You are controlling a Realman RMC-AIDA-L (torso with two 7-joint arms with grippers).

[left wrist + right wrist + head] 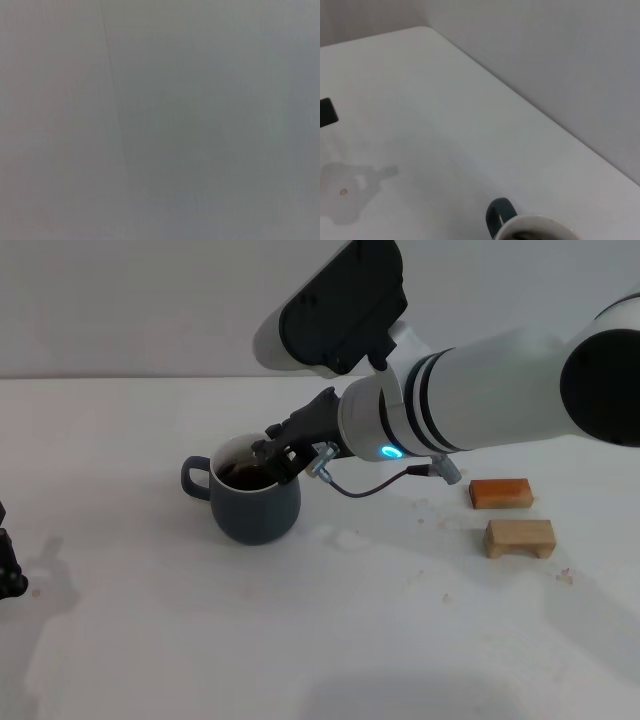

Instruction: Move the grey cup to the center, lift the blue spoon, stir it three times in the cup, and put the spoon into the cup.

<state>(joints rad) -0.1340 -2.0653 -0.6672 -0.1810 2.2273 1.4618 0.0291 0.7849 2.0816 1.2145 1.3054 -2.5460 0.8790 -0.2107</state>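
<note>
Item: rounded dark slate-grey ceramic cup (pixel 256 502) with a loop handle and white inside. It stands upright on the white tabletop (pixel 320 640) near the middle of the head view, handle turned toward the robot's left. The right wrist view catches only its handle and a slice of the pale rim (pixel 532 227) at the picture's edge.

Item: right hand (pixel 272 458), black, on a white forearm reaching in from the robot's right. Its fingertips sit at the cup's mouth, over the rim and dipping just inside. The fingers are nearly closed and have hold of something, but what it is cannot be told (the dark fingers merge with the shadowed interior of the cup).

Item: blue spoon. It cannot be made out in any view; neither its handle nor its bowl shows clearly at the cup or on the tabletop.

Item: two small wooden blocks, well apart from the cup on the robot's right. The orange-brown wooden block (pixel 500 493) lies farther from the robot; the pale tan wooden block (pixel 520 538) lies just nearer, close beside it but not touching.

Item: left hand (pixel 10 575), a dark part at the left edge of the head view, low by the tabletop, idle. The left wrist view shows only a plain grey surface.
</note>
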